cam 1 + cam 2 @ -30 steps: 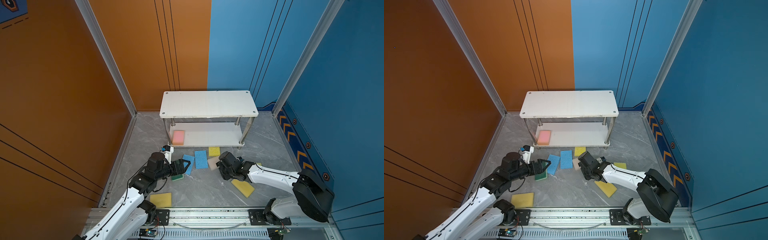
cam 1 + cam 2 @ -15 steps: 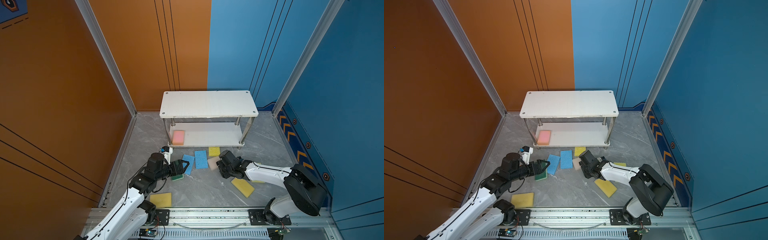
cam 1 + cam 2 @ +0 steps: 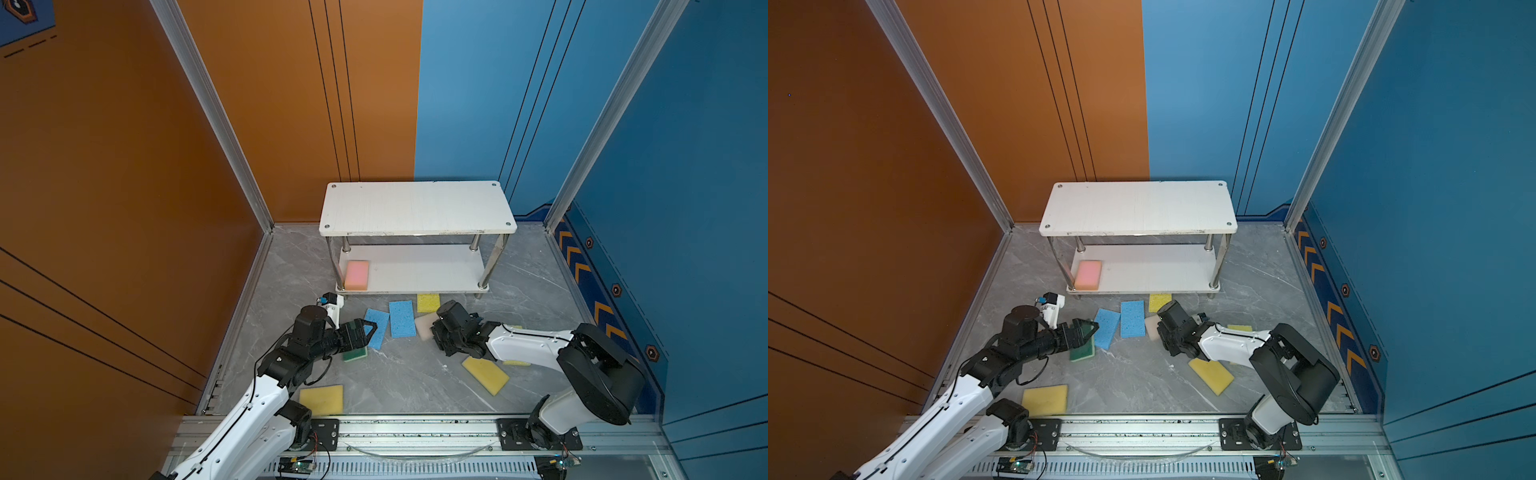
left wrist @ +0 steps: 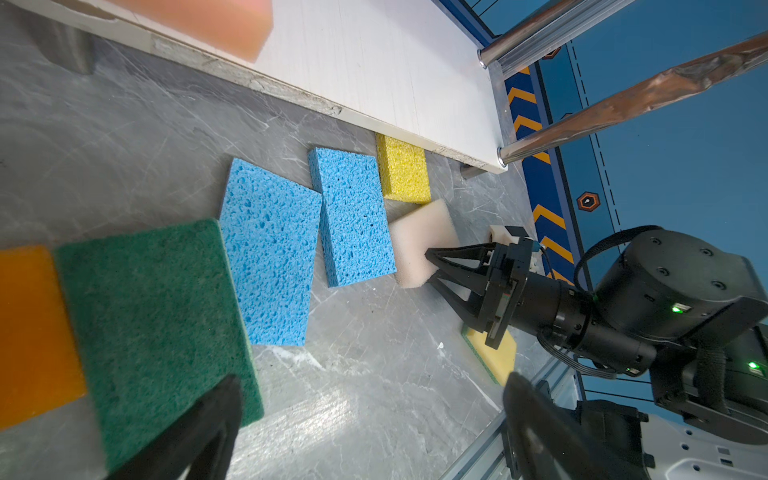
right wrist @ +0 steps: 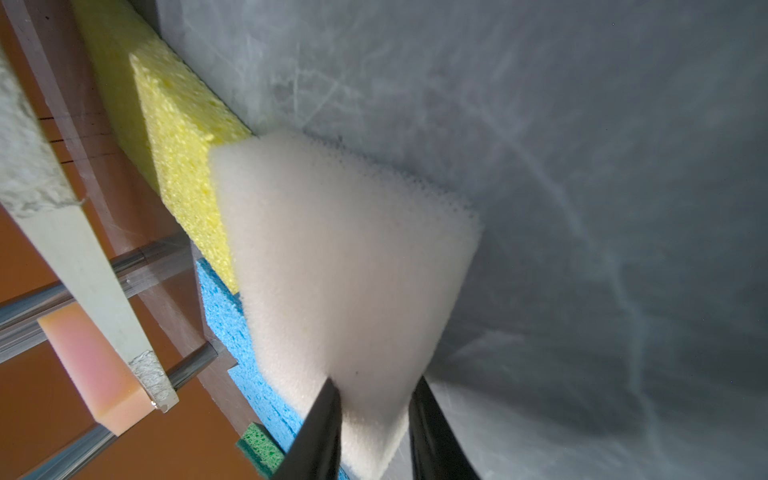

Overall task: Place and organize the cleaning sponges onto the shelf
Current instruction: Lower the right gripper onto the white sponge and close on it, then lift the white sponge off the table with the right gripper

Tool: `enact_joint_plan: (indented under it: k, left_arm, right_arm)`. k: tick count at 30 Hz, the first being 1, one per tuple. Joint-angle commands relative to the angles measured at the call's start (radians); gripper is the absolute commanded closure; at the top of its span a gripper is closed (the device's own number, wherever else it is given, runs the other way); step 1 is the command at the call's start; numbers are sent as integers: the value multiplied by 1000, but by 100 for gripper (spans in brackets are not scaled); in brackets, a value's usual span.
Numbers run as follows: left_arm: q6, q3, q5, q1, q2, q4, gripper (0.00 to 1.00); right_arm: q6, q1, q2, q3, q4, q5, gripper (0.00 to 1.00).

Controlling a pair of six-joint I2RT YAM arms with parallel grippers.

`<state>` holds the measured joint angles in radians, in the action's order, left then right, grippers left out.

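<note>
The shelf (image 3: 415,208) stands at the back with a pink sponge (image 3: 357,275) on its lower board. My right gripper (image 5: 374,386) is shut on a corner of the off-white sponge (image 5: 345,266), which lies on the floor beside a yellow sponge (image 3: 428,302) and two blue sponges (image 3: 402,318). In the left wrist view its fingers pinch that sponge (image 4: 419,237) from both faces. My left gripper (image 3: 368,334) hangs open and empty just over the dark green sponge (image 3: 355,354). An orange sponge (image 4: 33,328) lies against the green one.
Two more yellow sponges lie near the front rail, one on the left (image 3: 322,400) and one on the right (image 3: 485,375). Another yellow one (image 3: 515,362) shows under the right arm. Orange and blue walls close the floor in on three sides.
The right jaws have closed in on the off-white sponge's corner, and the right arm's elbow has swung inward. The left arm has stayed put.
</note>
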<state>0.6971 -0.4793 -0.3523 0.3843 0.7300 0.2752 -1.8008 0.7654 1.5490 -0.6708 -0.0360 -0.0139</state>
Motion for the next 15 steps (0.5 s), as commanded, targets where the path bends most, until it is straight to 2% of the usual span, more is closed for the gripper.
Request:
enact_joint_plan:
  k: [1,4,8,15]
  left_arm:
    - [-20,7,-22,-8,-3,15,2]
    - [-20,7,-23,-9,-4,16,2]
    - [-19,8,-28,-10,-6,15,2]
    - [-4,15,-46,-10,-18,7,2]
  right_arm:
    - [3,-1,23,26,0,17,78]
    - [-1,-2,26,38,-27,22,86]
    - [13,0,12,45,-31,26,91]
    - [128,16,-107,43,113,-27,92]
